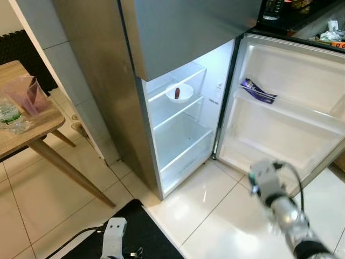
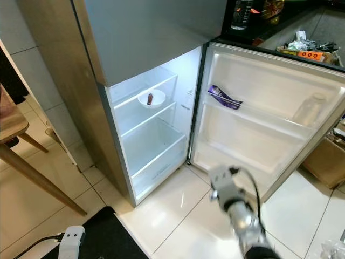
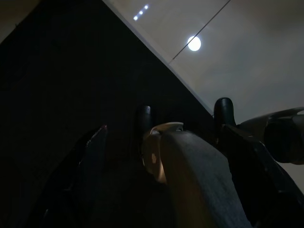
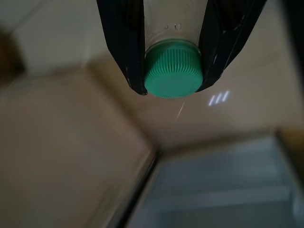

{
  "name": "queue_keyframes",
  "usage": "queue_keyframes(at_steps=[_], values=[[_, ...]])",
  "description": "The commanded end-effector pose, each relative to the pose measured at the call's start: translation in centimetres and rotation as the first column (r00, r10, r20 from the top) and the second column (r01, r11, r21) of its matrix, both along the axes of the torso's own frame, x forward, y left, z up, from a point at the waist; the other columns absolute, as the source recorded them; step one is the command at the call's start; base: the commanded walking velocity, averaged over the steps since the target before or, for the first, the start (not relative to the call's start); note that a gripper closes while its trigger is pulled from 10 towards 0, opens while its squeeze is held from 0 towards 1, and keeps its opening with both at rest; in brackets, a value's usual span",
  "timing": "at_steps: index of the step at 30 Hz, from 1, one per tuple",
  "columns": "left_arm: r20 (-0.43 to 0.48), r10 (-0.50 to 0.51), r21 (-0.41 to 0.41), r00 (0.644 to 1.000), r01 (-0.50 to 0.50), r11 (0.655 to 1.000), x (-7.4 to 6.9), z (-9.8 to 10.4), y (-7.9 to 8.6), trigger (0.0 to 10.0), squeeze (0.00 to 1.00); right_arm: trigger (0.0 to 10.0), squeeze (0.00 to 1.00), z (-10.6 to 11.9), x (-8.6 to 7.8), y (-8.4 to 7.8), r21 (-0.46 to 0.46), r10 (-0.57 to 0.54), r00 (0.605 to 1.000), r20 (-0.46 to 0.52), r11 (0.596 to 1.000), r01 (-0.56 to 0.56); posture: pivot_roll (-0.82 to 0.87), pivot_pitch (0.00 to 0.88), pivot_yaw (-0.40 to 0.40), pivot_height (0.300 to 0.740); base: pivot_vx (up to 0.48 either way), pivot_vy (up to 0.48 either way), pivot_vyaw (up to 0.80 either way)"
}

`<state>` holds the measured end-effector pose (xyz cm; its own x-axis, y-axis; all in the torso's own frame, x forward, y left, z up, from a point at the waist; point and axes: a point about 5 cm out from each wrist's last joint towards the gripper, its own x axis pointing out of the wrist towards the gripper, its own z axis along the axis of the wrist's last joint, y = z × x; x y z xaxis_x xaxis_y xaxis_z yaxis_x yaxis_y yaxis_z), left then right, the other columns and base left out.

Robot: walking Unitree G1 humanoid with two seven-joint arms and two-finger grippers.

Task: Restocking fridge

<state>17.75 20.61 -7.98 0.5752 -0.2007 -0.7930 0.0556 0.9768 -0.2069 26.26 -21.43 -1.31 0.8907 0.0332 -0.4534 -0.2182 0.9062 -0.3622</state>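
Observation:
The fridge (image 1: 178, 32) stands open, its lit compartment holding a white bowl (image 1: 179, 93) with a small brown item on the upper shelf. The open door (image 1: 302, 70) carries a purple packet (image 1: 257, 90) and a clear bottle (image 2: 310, 108) on its shelf. My right gripper (image 4: 173, 88) is shut on the neck of a clear bottle with a green cap (image 4: 173, 71). That right arm (image 1: 269, 186) reaches out low over the floor, in front of the door. My left gripper (image 3: 183, 114) hangs open above the black mat.
A wooden table (image 1: 38, 129) at the left holds a plastic bottle (image 1: 11, 116) and a pink bag (image 1: 27, 91). A black mat (image 1: 143, 232) lies near my feet. A cardboard box (image 2: 323, 162) sits beyond the door, and a cluttered counter (image 2: 302, 43) behind it.

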Motion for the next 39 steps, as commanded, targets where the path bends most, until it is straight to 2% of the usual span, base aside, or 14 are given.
queue_keyframes(at_steps=[1, 5, 6, 9, 12, 22, 30, 39], values=[[-0.026, -0.004, -0.001, 1.000, 0.004, 1.000, -0.6, -0.3, -0.2, 10.0, 0.00, 10.0, 0.00, -1.7, -1.8, -0.5, -0.008, -0.039, 0.995, -0.096, 0.999, 0.038, -0.07, 0.069, -0.001, 0.740, 0.000, 0.000, 0.00], [-0.026, -0.002, 0.000, 1.000, 0.002, 1.000, -0.6, -0.4, -0.2, 10.0, 0.00, 10.0, 0.00, -4.6, -5.8, -1.1, -0.005, -0.094, 0.959, -0.266, 0.995, 0.097, -0.07, 0.069, -0.004, 0.740, 0.000, 0.000, 0.00], [-0.026, -0.002, 0.000, 1.000, 0.002, 1.000, -0.6, -0.4, -0.2, 10.0, 0.00, 10.0, 0.00, -4.6, -5.8, -1.1, -0.005, -0.094, 0.959, -0.266, 0.995, 0.097, -0.07, 0.069, -0.004, 0.740, 0.000, 0.000, 0.00], [-0.029, -0.001, -0.001, 1.000, 0.001, 1.000, -0.7, -0.4, -0.2, 10.0, 0.00, 10.0, 0.00, -6.0, -8.4, -1.5, -0.024, -0.120, 0.929, -0.351, 0.993, 0.119, -0.07, 0.072, -0.003, 0.740, 0.000, 0.000, 0.00], [-0.030, -0.005, -0.003, 1.000, 0.005, 1.000, -0.8, -0.4, -0.3, 10.0, 0.00, 10.0, 0.00, -6.5, -9.6, -1.7, -0.028, -0.134, 0.912, -0.388, 0.991, 0.134, -0.08, 0.075, 0.000, 0.740, 0.000, 0.000, 0.00], [-0.026, -0.009, -0.003, 1.000, 0.009, 1.000, -0.6, -0.4, -0.4, 10.0, 0.00, 10.0, 0.00, -7.4, -11.5, -1.9, -0.043, -0.159, 0.880, -0.448, 0.987, 0.157, -0.08, 0.074, 0.002, 0.740, 0.000, 0.000, 0.00], [-0.027, -0.012, 0.001, 1.000, 0.012, 1.000, -0.6, -0.4, -0.4, 10.0, 0.00, 10.0, 0.00, -7.7, -12.2, -2.0, -0.046, -0.178, 0.862, -0.474, 0.983, 0.177, -0.08, 0.070, 0.005, 0.740, 0.000, 0.000, 0.00], [-0.027, -0.012, 0.001, 1.000, 0.012, 1.000, -0.6, -0.4, -0.5, 10.0, 0.00, 10.0, 0.00, -8.0, -12.8, -2.0, -0.044, -0.205, 0.836, -0.509, 0.976, 0.212, -0.08, 0.066, 0.005, 0.740, 0.000, 0.000, -0.71]])
